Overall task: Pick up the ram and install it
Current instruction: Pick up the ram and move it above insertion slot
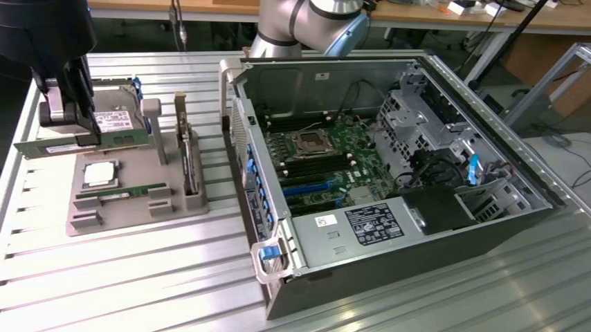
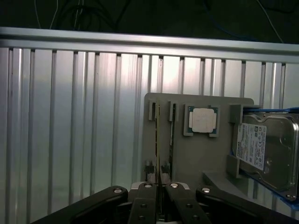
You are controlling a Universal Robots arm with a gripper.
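Note:
My gripper (image 1: 85,133) hangs above the grey parts holder (image 1: 138,207) at the exterior view's left, shut on the ram (image 1: 51,147). That long green stick is lifted clear of the holder and lies roughly level. In the wrist view the fingers (image 2: 148,187) pinch the ram (image 2: 158,140), seen edge-on as a thin line running away from the gripper (image 2: 160,187). Its identical twin (image 1: 120,191) still lies in its slot on the holder. The open computer case (image 1: 277,69) with the motherboard (image 1: 323,155) lies to the exterior view's right.
The holder also carries a square silver processor (image 1: 99,174) (image 2: 203,120), a hard drive (image 1: 118,119) (image 2: 266,151) and an upright expansion card (image 1: 189,155). Everything rests on a ribbed aluminium table (image 1: 138,277). The case's raised wall (image 1: 242,138) stands between holder and motherboard.

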